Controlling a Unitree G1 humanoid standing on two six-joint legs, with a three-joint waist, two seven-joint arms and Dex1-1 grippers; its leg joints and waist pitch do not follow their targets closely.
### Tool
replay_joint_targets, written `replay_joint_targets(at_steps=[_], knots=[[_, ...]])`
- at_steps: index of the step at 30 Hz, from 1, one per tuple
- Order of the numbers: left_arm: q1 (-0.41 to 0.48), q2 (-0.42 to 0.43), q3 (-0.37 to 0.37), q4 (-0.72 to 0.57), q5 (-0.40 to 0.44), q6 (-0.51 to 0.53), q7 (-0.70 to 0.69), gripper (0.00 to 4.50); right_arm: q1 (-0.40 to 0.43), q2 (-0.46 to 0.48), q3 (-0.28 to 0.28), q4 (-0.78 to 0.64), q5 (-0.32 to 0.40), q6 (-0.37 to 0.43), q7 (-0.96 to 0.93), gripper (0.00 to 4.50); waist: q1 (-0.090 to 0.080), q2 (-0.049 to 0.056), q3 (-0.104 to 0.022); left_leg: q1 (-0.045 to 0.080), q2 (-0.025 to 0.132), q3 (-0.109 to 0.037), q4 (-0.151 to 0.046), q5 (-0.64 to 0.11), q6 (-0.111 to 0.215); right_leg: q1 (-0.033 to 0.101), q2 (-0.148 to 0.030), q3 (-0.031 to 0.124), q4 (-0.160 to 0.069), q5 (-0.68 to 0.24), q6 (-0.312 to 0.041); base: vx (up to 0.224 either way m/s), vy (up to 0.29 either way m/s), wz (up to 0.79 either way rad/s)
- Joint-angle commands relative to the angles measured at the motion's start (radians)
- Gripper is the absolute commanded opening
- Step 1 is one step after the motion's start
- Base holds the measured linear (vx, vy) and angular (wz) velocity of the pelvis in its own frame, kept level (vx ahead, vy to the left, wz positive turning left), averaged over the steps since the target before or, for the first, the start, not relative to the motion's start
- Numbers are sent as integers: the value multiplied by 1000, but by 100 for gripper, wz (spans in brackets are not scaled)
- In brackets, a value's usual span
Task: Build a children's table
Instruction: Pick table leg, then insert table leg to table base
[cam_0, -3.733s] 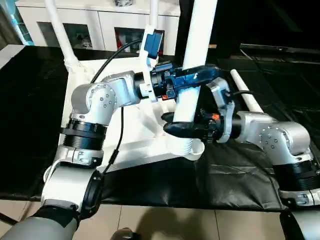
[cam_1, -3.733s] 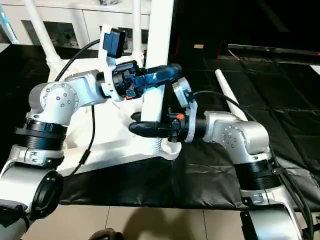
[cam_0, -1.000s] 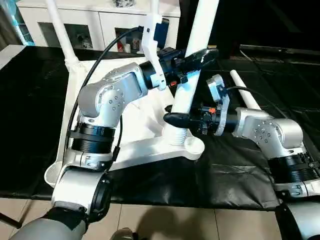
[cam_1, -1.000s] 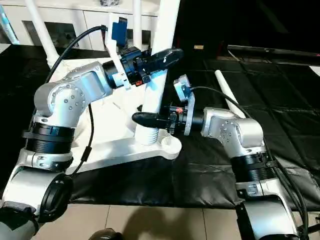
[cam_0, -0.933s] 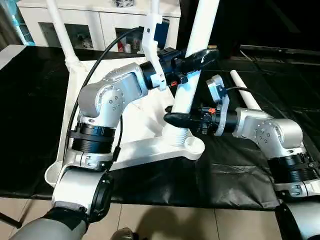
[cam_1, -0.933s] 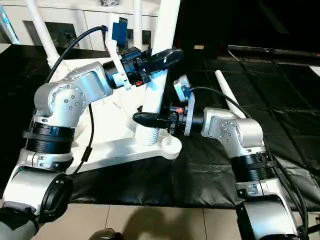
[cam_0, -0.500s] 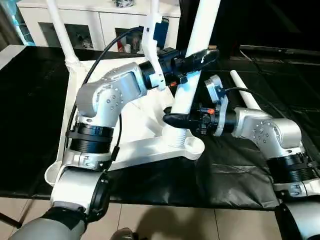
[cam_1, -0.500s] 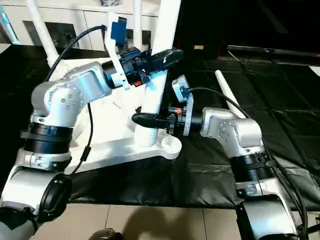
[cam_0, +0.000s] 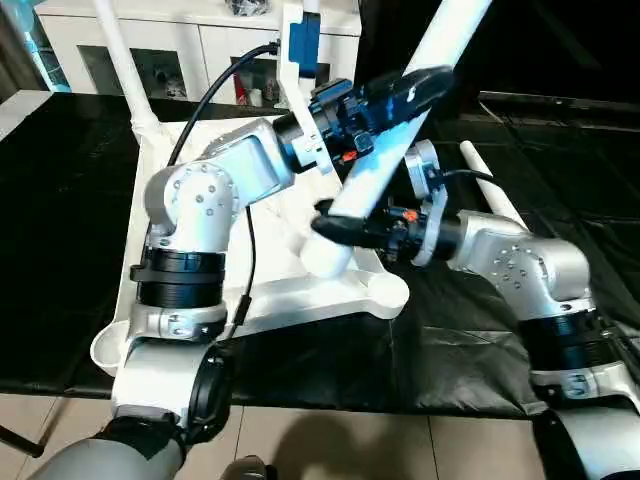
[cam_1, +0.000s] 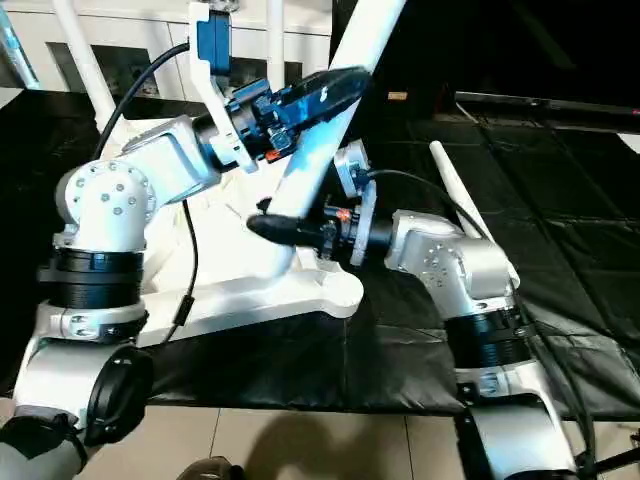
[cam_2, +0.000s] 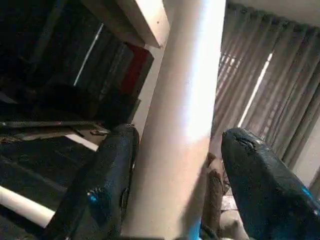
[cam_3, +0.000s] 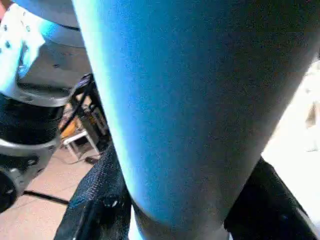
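**Tapered leg gripped low and slanting over the upturned top**

Clamped around the thick lower end of a smooth, round, white plastic leg: the right fingers, glossy black and curved, one pressed against each side in the right wrist view. Higher up the same leg, spread loosely around it: the left fingers, black with a blue sheen, one lying along the plastic and the other just clear of it. Tilted well off upright, with the narrow end leaning up and towards the robot's right and the wide end raised just above the table top, close to the near corner socket.

Upside down on a wrinkled black cloth over the desk: the rectangular white top, with a raised rim and rounded corners. At its far left corner, upright in a socket: another slim white leg. Flat on the cloth to the robot's right, well apart from the top: a loose tapered leg. Behind the desk: a white glass-door cabinet.
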Motion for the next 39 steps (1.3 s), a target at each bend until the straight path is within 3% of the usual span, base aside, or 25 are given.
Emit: replay_joint_targets(at_steps=[1,5,8,11,13,14,15,16,19,22,24,31,36,39], knots=[[-59,-11,14,-39,-43,-9,-13,297,24,0,-25,38,-21,4,-57,196,-2,-5,-87,23,62,-33,-63,-112,4,56,-103,59,-79,-215,-157,0,0,0],[-62,6,51,-37,-60,-20,-11,297,35,13,-43,44,-38,-20,-107,195,0,-5,-88,26,63,-33,-62,-108,-2,55,-103,58,-77,-208,-170,0,0,0],[-43,72,85,-39,-64,-23,-32,297,55,18,-52,84,-113,-111,-200,194,-6,-7,-85,21,61,-33,-65,-111,-8,56,-102,58,-76,-211,-165,0,0,0],[31,190,-11,-48,69,-64,-101,297,78,13,-66,117,-183,-208,-287,193,-15,-2,-82,30,60,-32,-70,-142,-33,50,-99,62,-84,-291,-110,0,0,0],[68,230,-71,-44,137,-94,-123,297,85,15,-77,112,-197,-223,-324,193,-16,2,-82,32,64,-36,-75,-147,-39,48,-99,63,-84,-285,-103,0,0,0],[84,244,-94,-42,163,-111,-131,297,89,16,-81,106,-199,-225,-333,193,-20,1,-82,32,64,-34,-75,-149,-41,49,-97,62,-81,-277,-106,0,0,0],[156,294,-184,-33,258,-165,-158,297,107,19,-96,78,-208,-225,-379,193,-22,3,-83,34,66,-34,-75,-153,-42,47,-98,64,-78,-256,-118,0,0,0],[156,294,-184,-33,258,-165,-158,297,107,19,-96,78,-208,-225,-379,193,-19,3,-83,36,68,-36,-78,-151,-42,47,-100,64,-79,-253,-118,0,0,0],[272,356,-331,-26,385,-270,-203,297,158,22,-85,12,-234,-255,-410,193,-21,5,-85,30,67,-36,-78,-136,-40,50,-100,66,-73,-209,-112,0,0,0],[327,391,-440,-16,438,-305,-218,297,198,43,-79,-30,-245,-275,-432,193,-28,6,-84,31,64,-34,-80,-164,-45,49,-98,66,-75,-229,-117,0,0,0],[344,403,-492,-4,465,-306,-210,297,218,49,-69,-45,-257,-287,-440,193,-31,12,-82,32,65,-35,-81,-191,-52,48,-102,66,-79,-255,-129,0,0,0],[406,403,-558,24,548,-355,-261,280,266,48,-51,-86,-271,-313,-451,193,-42,12,-76,37,65,-38,-85,-258,-60,47,-103,67,-92,-342,-121,0,0,0],[402,410,-600,100,623,-392,-224,235,294,48,-30,-118,-291,-318,-457,193,-47,10,-76,36,64,-38,-85,-254,-52,45,-99,67,-91,-323,-120,0,0,0],[393,412,-604,125,626,-395,-209,216,299,49,-19,-117,-313,-342,-462,193,-49,10,-78,36,66,-40,-84,-253,-54,46,-103,67,-89,-323,-126,0,0,0]])
